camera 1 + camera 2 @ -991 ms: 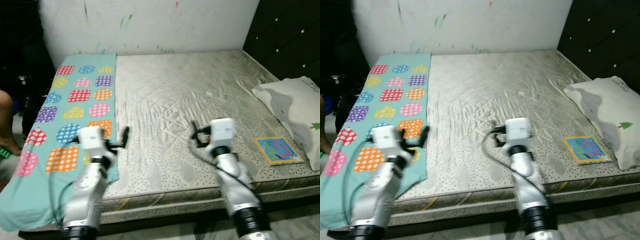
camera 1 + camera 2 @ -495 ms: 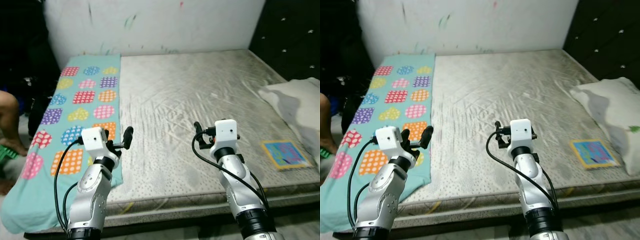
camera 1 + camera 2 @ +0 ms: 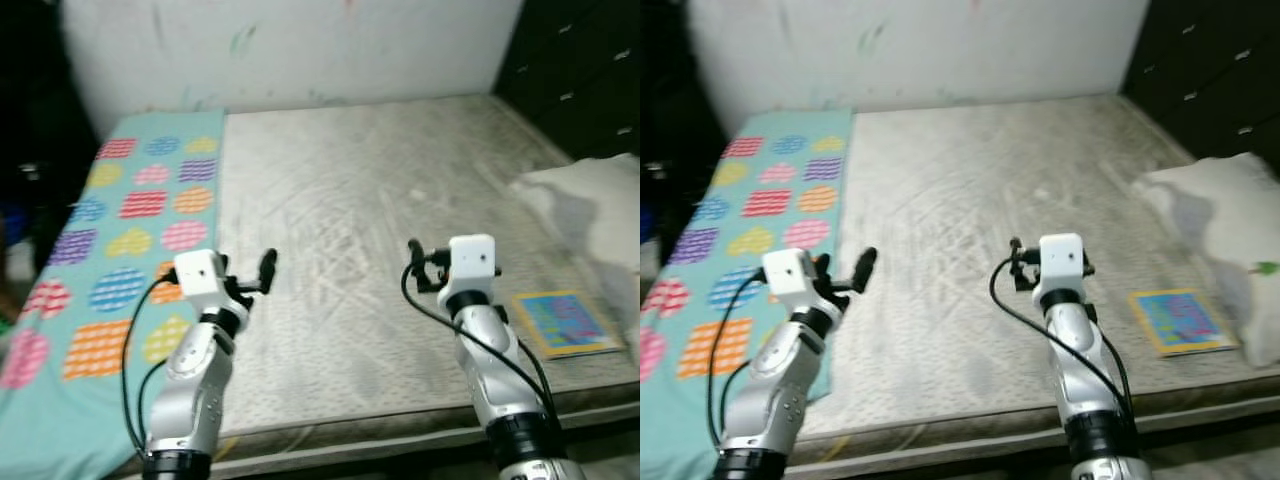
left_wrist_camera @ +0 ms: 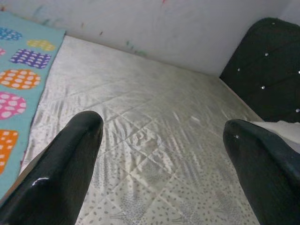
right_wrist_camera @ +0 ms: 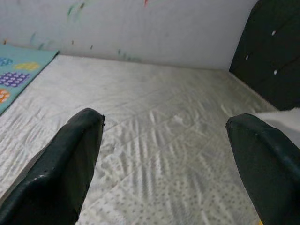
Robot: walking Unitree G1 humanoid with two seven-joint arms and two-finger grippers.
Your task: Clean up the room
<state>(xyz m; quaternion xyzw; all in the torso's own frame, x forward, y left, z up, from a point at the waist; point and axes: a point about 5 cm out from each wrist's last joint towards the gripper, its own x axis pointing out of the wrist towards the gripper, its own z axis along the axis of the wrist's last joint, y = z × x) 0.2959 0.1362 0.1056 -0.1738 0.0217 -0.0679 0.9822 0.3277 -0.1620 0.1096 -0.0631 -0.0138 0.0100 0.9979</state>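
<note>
Lying flat near the bed's (image 3: 350,190) front edge, beside the pillow (image 3: 590,205), the colourful book (image 3: 563,322) sits to the right of the right claw (image 3: 412,262), the nearer of the 2; both claws, left claw (image 3: 266,268) included, gape empty. Since 0.5 s ago the view has swung slightly right.

One pillow (image 3: 590,205), one book (image 3: 563,322), one blanket (image 3: 110,250)

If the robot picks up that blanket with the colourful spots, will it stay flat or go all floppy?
Probably floppy: the spotted blanket lies thin and flat on the mattress and droops over its near edge. It looks light for its size. Pinched by one claw, it would likely hang and drag.
</note>
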